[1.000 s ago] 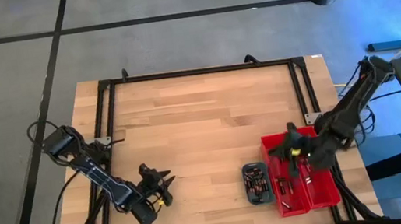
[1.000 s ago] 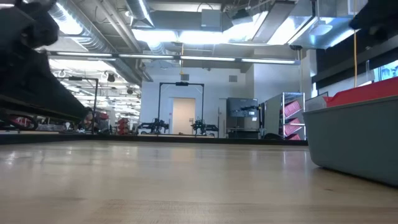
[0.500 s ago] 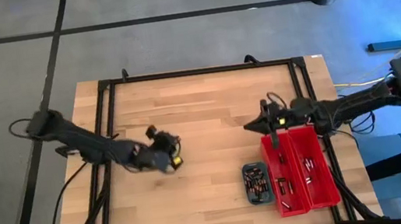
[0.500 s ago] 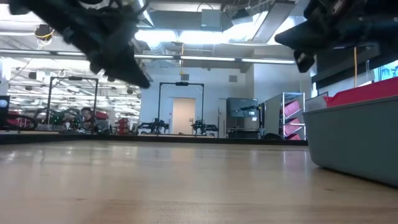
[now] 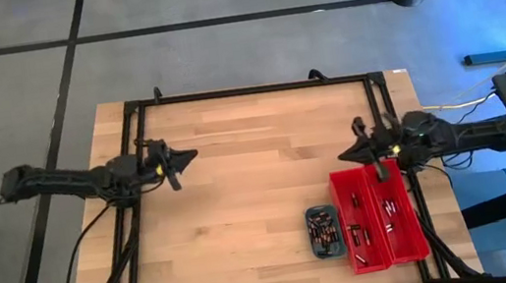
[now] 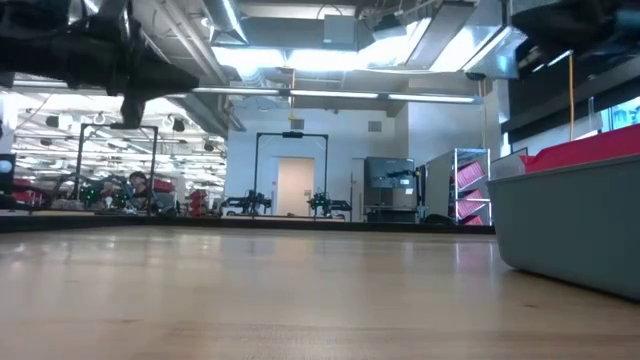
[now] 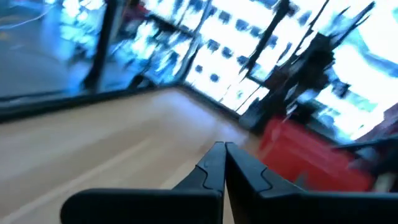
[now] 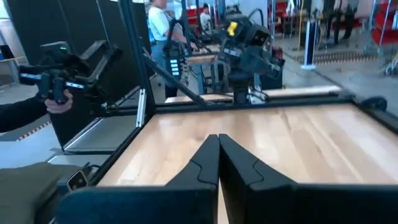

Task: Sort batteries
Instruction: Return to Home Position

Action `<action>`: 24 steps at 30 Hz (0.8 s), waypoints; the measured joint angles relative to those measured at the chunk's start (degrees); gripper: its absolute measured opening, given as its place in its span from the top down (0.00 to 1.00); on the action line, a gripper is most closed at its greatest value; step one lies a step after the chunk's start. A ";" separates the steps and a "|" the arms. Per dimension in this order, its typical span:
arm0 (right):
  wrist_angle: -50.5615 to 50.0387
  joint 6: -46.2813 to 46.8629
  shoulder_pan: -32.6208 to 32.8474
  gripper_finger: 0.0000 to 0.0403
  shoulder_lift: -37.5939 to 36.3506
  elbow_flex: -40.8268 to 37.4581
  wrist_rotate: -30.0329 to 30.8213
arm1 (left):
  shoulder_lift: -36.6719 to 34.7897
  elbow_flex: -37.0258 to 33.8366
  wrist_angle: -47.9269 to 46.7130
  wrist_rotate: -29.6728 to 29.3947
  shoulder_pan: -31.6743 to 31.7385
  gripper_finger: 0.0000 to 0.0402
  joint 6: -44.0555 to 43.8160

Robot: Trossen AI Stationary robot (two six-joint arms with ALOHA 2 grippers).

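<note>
Left gripper (image 5: 186, 156) mid-left and right gripper (image 5: 343, 156) just above red bins (image 5: 367, 195), both pinched closed, empty; batteries (image 5: 322, 232) lie in grey tray (image 5: 309, 221) and red bins, lower right.

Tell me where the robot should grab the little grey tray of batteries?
Probably from above: pinch the long wall of the small grey-blue rounded tray that faces the open table; its other long side sits beside the long red rectangular bin.
</note>
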 joint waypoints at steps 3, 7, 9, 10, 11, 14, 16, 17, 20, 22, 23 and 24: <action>-5.39 -1.40 0.00 0.98 -7.53 0.00 -0.12 | -1.40 -2.10 3.88 7.19 4.20 1.00 3.84; -9.33 -1.15 0.02 0.98 -16.10 -0.46 -0.76 | -1.85 -2.47 5.62 12.18 10.71 1.00 9.62; -9.58 -0.81 0.04 0.98 -20.06 -2.14 -1.50 | -3.70 -2.47 5.94 17.17 14.76 1.00 11.89; -9.37 -0.47 0.04 0.98 -21.36 -3.20 -1.52 | -4.76 -2.45 5.94 20.10 16.71 1.00 12.23; -8.60 0.10 0.04 0.98 -21.25 -4.11 -1.58 | -5.90 -2.48 5.62 23.09 18.75 1.00 12.21; -9.25 0.19 0.04 0.98 -20.87 -6.83 -1.51 | -10.13 -3.93 5.46 28.67 23.25 1.00 11.28; -5.95 0.99 0.04 0.98 -20.20 -9.43 -1.52 | -13.53 -5.29 5.32 30.94 25.04 1.00 11.06; -5.91 1.88 0.04 0.98 -20.59 -10.87 -1.61 | -15.08 -5.94 5.20 31.78 25.76 1.00 10.98; -0.89 4.23 0.04 0.98 -21.07 -15.09 -2.50 | -19.62 -7.07 3.91 33.45 27.11 1.00 11.46; 0.44 6.05 0.05 0.98 -21.18 -17.21 -2.52 | -21.99 -8.21 3.64 34.63 27.40 1.00 12.17; 0.04 6.23 0.04 0.98 -20.91 -17.18 -1.95 | -23.10 -8.48 2.79 35.11 27.40 1.00 12.58; 0.20 6.42 0.04 0.98 -20.35 -17.20 -1.64 | -24.13 -8.47 1.22 35.74 27.38 1.00 12.99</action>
